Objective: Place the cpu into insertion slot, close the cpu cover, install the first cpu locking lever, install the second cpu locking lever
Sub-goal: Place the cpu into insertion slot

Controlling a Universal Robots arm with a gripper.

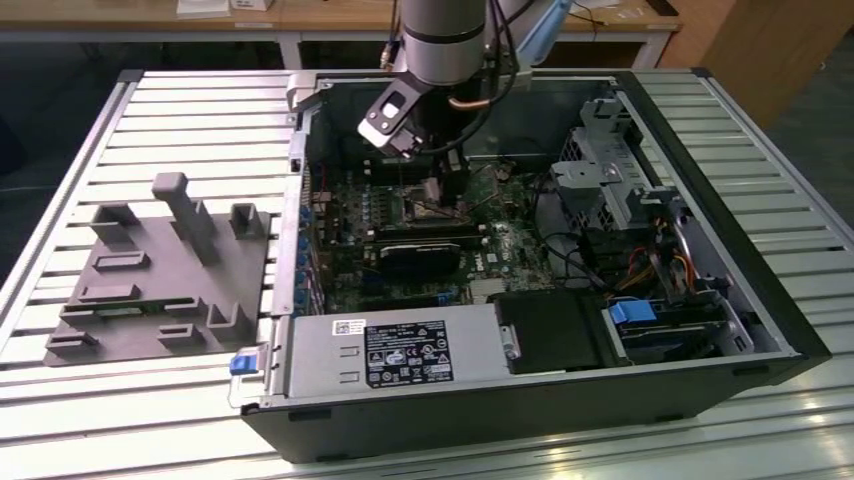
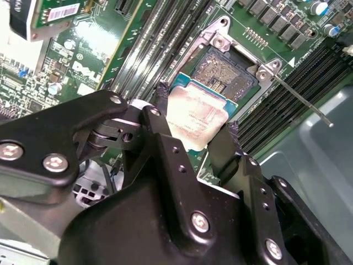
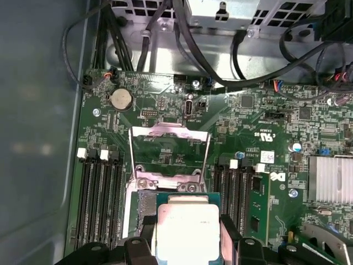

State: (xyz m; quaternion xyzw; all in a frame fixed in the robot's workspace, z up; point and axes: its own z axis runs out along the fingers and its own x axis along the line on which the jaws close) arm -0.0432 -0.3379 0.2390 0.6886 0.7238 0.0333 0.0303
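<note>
Tool [image 2: 197,110] is clamped on the cpu [image 2: 194,120], one black finger [image 2: 161,95] on each of two opposite edges, jaws narrowed to chip width. Cpu lies flat, silver-bronze lid up, approx level w/ the green motherboard [image 2: 83,66]. It's square, so no real long axis, but its edges run parallel w/ the rim of the insertion slot [image 2: 223,69] and w/ the long black memory slots [image 3: 102,193]. Chip overlaps the tool-side part of the slot, and the rest of the dark centre lies uncovered beyond it. Can't tell if it touches the socket or hangs just above. Cpu cover [image 3: 165,129] is flipped open, its frame standing at the slot edge nearest the tool, board visible thru its window. A thin locking lever [image 2: 300,99] sticks out free from a slot corner, unlatched. In the exterior view the arm [image 1: 447,40] comes down from 12 o'clock into the open pc case [image 1: 534,415], reaching approx 11 o'clock of case centre. Power supply [image 1: 387,350] is at 7 to 8 o'clock, and a grey jig [image 1: 160,270] sits on the slatted counter [image 1: 174,100] at 9 o'clock of the case.
</note>
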